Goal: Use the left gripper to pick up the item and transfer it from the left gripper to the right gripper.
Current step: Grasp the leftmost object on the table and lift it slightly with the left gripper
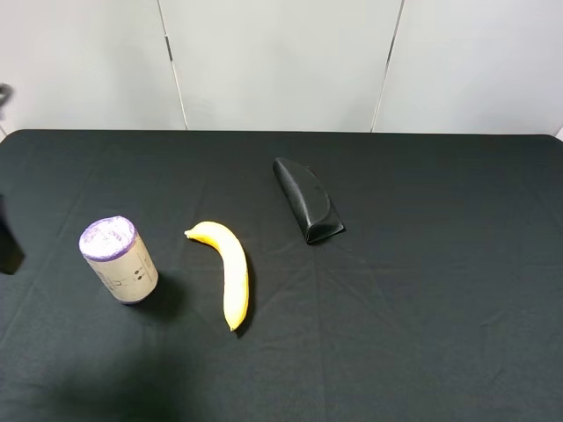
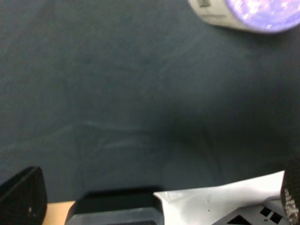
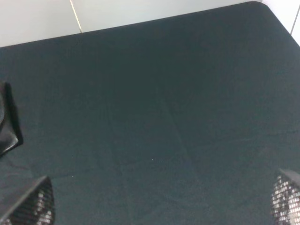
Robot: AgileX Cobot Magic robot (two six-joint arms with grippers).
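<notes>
The item, an off-white canister with a purple rim and top, stands upright on the black table at the left. It shows blurred at the edge of the left wrist view. My left gripper is open and empty, its fingertips wide apart, well short of the canister. Only a dark bit of that arm shows at the left edge of the high view. My right gripper is open and empty over bare cloth, its fingertips wide apart. It is out of the high view.
A yellow banana lies right of the canister. A black glossy wedge-shaped case lies at the table's middle back, and its end shows in the right wrist view. A white wall stands behind the black cloth table.
</notes>
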